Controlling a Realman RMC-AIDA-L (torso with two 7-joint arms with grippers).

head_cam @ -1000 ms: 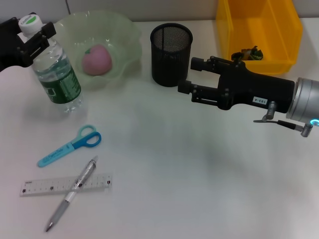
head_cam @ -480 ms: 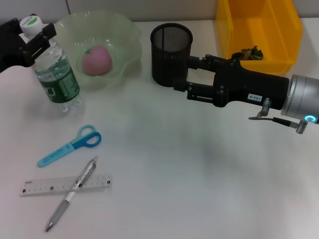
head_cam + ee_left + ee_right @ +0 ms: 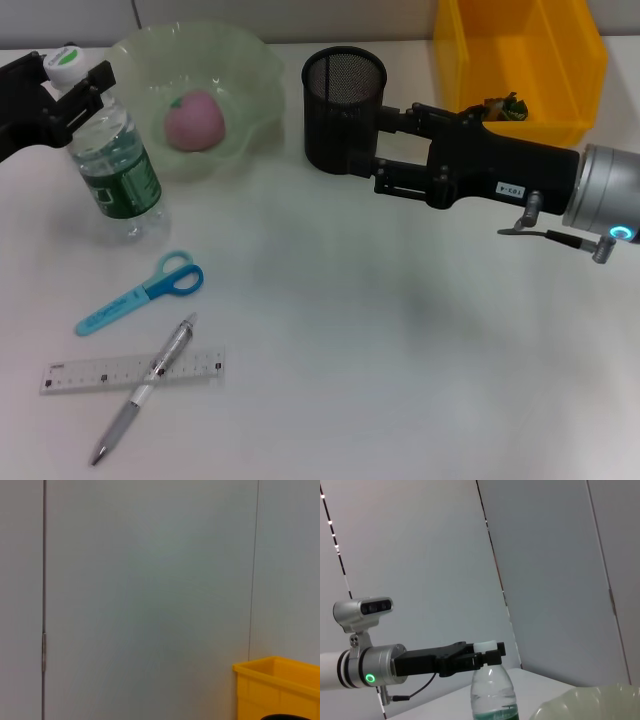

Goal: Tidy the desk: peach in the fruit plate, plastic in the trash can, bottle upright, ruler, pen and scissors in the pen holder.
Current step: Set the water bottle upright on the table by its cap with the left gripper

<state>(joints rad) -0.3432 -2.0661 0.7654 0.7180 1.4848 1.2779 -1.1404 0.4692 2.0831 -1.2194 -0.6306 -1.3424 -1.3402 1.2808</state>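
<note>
On the far left of the white bench (image 3: 400,380), the left end effector (image 3: 72,80) is clenched around the white-capped neck of the water bottle (image 3: 115,165), which stands upright just to the left of the fruit plate (image 3: 245,70). The right wrist view shows the same grip from the side, the dark fingers (image 3: 492,652) pressed to the cap. The peach (image 3: 193,120) lies inside the pale green plate.

The right end effector (image 3: 368,150) reaches in from the right with its jaws spread, both fingertips at the right side of the black mesh pen holder (image 3: 343,110); whether they touch the mesh cannot be told. The pen holder stands upright between the plate and the yellow trash can (image 3: 590,100), which sits at the far right and holds a small crumpled scrap (image 3: 500,108).

Toward the near left, the blue scissors (image 3: 142,293) lie flat. Nearer still, the pen (image 3: 145,388) lies diagonally across the clear ruler (image 3: 90,374), touching it.
</note>
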